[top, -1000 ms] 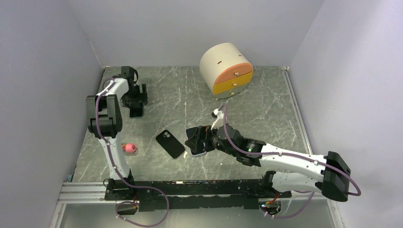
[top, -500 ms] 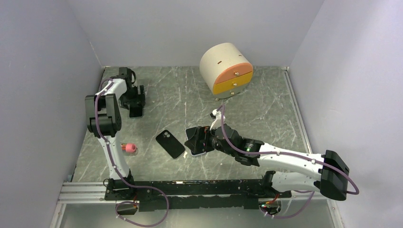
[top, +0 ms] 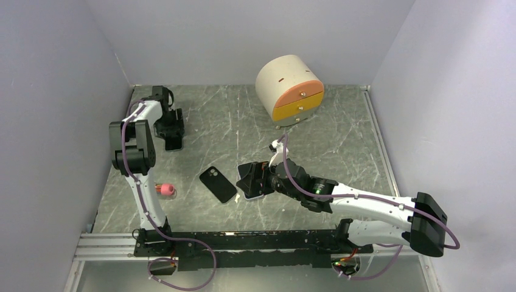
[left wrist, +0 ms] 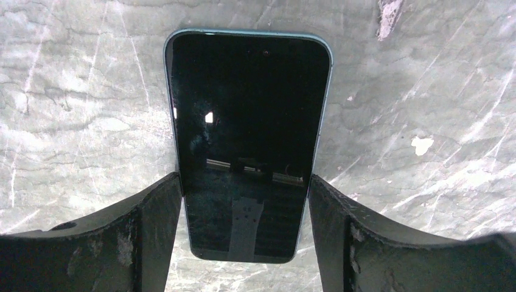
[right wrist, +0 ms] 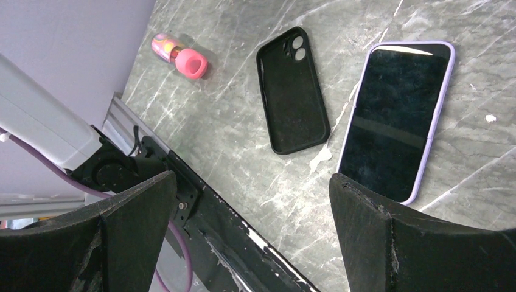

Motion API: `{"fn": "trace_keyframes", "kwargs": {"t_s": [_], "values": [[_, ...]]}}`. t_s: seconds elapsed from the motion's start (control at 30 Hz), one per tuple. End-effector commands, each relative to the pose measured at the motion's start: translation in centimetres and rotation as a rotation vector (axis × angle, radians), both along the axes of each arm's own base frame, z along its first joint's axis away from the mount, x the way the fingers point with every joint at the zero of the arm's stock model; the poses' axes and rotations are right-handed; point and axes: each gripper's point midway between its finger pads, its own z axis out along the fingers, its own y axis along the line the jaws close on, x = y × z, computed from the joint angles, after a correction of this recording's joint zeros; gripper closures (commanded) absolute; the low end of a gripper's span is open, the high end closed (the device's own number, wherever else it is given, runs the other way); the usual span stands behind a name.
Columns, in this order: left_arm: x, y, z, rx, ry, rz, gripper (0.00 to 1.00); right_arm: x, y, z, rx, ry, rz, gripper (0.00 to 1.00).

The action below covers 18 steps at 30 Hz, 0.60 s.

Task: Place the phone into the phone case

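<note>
A bare phone (left wrist: pixel 246 103) with a dark screen and a teal rim lies screen up at the back left of the table (top: pixel 175 143). My left gripper (left wrist: pixel 245 182) stands over it (top: pixel 171 126), and its fingers (left wrist: pixel 159 213) press both long sides about halfway along the phone. An empty black phone case (top: pixel 218 184) lies inside up in the middle of the table and shows in the right wrist view (right wrist: pixel 292 91). My right gripper (right wrist: pixel 252 182) is wide open and empty, hovering just right of the case (top: pixel 248 176).
A second phone in a lilac case (right wrist: pixel 395 115) lies screen up just right of the black case, under my right gripper. A small pink bottle (top: pixel 164 190) lies at the left. A round beige drawer unit (top: pixel 289 88) stands at the back. Grey walls enclose the table.
My left gripper has shifted slightly left over the bare phone and its fingers have drawn in against it. The right arm has barely moved. The phones and case have not moved.
</note>
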Motion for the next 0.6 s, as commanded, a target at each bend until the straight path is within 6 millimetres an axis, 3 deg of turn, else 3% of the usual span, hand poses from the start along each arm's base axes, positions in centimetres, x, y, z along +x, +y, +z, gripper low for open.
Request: {"fn": "trace_keyframes", "kwargs": {"t_s": [0.0, 0.27, 0.57], "values": [[-1.2, -1.0, 0.0, -0.053, 0.033, 0.06, 0.43, 0.3, 0.0, 0.9, 0.023, -0.024, -0.014, 0.01], [-3.2, -2.4, 1.6, -0.136, 0.019, 0.178, 0.53, 1.0, -1.0, 0.7, -0.011, -0.008, -0.085, 0.01], [-5.8, -5.5, 4.9, -0.306, -0.031, 0.205, 0.59, 1.8, -0.8, -1.0, -0.103, -0.044, -0.073, 0.01]]}}
